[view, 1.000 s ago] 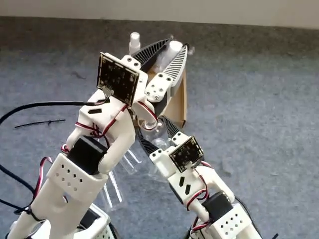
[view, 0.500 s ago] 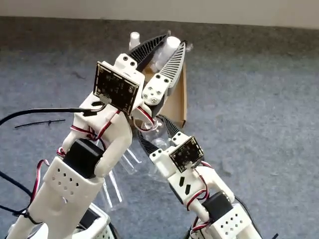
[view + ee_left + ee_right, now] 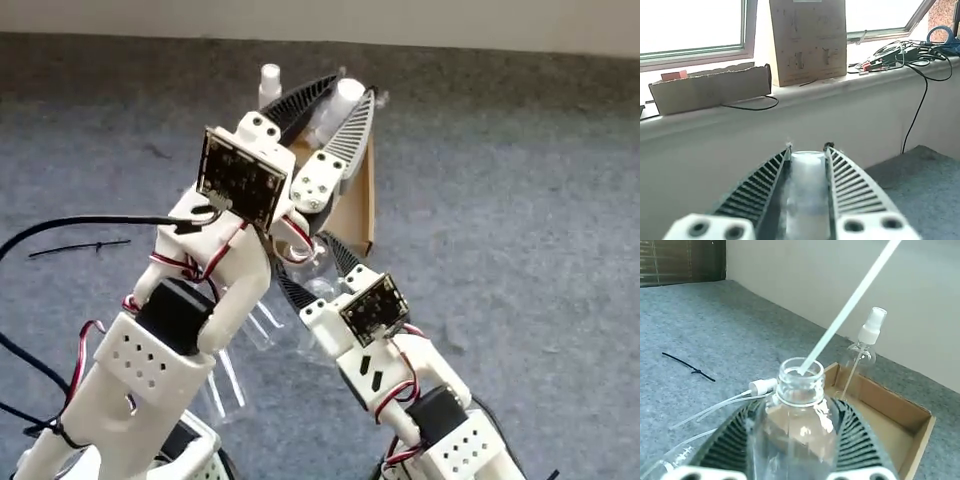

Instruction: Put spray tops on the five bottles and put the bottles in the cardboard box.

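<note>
My right gripper (image 3: 797, 412) is shut on a clear bottle (image 3: 797, 425) held upright, its mouth uncapped. A white dip tube (image 3: 845, 307) slants down into that mouth from above. My left gripper (image 3: 807, 147) is shut on the white spray top (image 3: 807, 165) that carries this tube; from above, the left gripper (image 3: 335, 95) is high over the right gripper (image 3: 310, 265). The cardboard box (image 3: 890, 415) lies just behind the bottle, and a capped bottle (image 3: 860, 352) stands at its far end, with its white top (image 3: 270, 80) behind the left gripper in the high view.
Loose spray tops with long tubes (image 3: 735, 397) lie on the grey carpet beside my right gripper. A black cable tie (image 3: 80, 247) lies on the carpet to the left, and a black cable (image 3: 90, 215) runs to the left arm.
The left arm has shifted slightly up and then back down with the spray top in its gripper. The right arm has stayed still with the bottle.
</note>
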